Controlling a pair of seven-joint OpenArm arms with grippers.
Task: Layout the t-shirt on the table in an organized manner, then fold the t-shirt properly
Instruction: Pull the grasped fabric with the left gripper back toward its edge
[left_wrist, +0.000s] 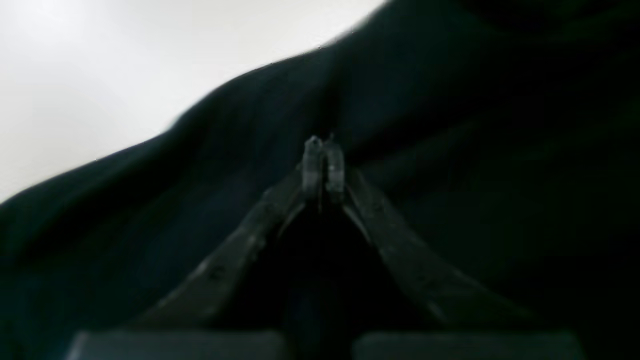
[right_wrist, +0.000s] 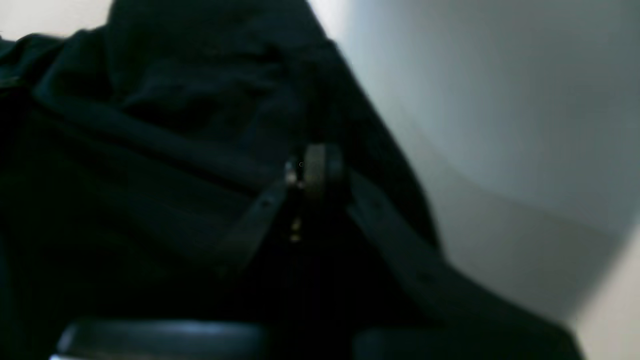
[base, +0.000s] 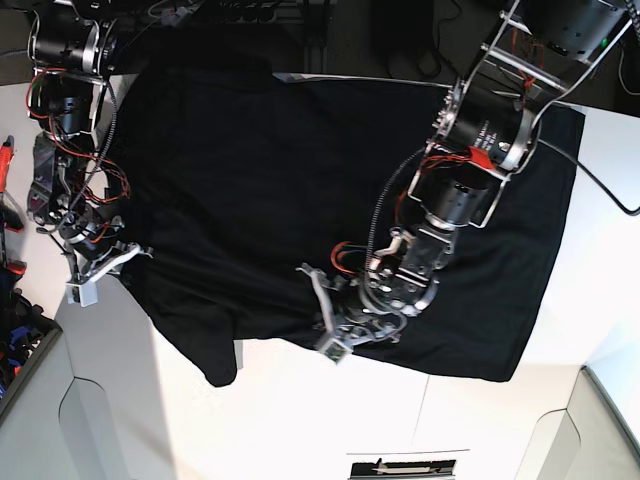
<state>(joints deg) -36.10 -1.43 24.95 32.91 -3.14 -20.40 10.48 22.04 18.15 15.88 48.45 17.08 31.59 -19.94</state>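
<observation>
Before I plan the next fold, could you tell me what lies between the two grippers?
In the base view, only black t-shirt spans between the right gripper and left gripper.

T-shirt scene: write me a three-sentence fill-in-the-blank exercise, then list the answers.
1. The t-shirt lying on the table is ____ in colour.
2. The tabletop is ____ in colour.
3. The left hand and the right hand are both ____ on the shirt's fabric.

Missing words: black; white; shut

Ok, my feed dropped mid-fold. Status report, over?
Both end effectors, left and right, shut on the t-shirt. Shirt spread black side up on the table, near edge rumpled. Nothing in the way.
</observation>
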